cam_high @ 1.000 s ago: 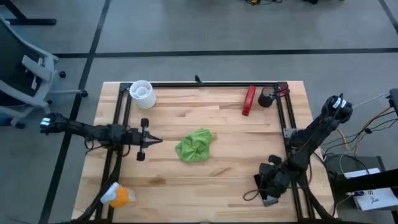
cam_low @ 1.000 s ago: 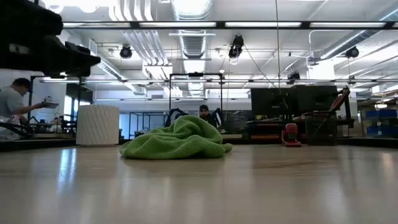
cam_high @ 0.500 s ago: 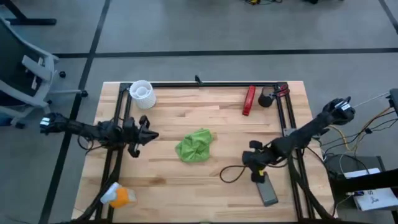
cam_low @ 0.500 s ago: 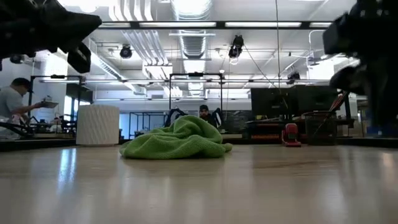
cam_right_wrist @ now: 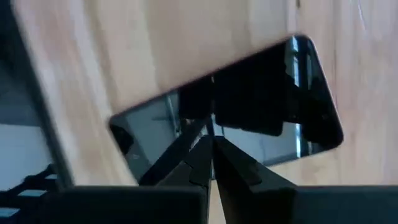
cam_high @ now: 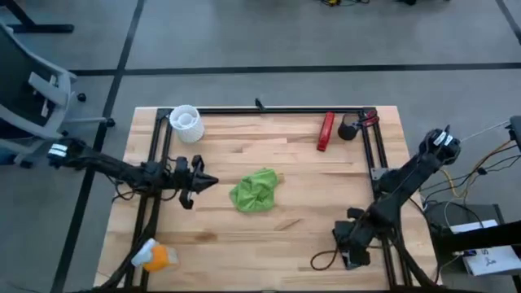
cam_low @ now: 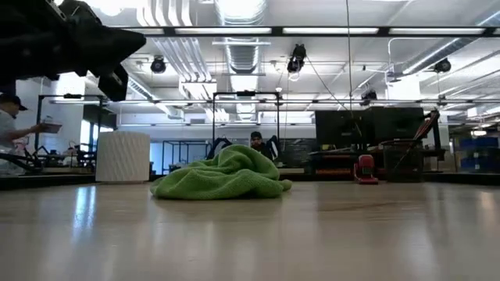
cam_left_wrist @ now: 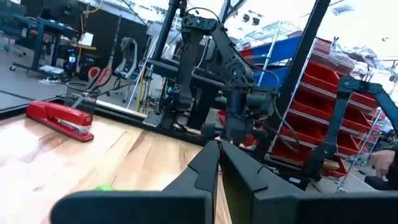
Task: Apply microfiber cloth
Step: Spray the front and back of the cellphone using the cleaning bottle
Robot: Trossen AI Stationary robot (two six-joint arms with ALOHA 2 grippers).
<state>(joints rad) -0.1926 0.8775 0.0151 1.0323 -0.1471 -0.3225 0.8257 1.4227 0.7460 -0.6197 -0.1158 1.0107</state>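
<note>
Cloth (cam_high: 255,190), lime-green and bunched, lies untouched mid-table from above, with the left gripper (cam_high: 205,181) just beside it (fingers pressed together, empty) and the right gripper (cam_high: 348,248) well apart at the near right corner. Low down, it sits as a loose heap; the right wrist view shows closed, empty fingers (cam_right_wrist: 198,161) over a phone (cam_right_wrist: 249,118), so wiping hasn't begun.

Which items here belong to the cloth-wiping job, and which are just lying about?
Job:
crumpled lime-green microfiber cloth
flat black phone
left gripper, shut
right gripper, shut

Lying about:
red stapler
white ribbed cup
orange-and-white spray bottle
</note>
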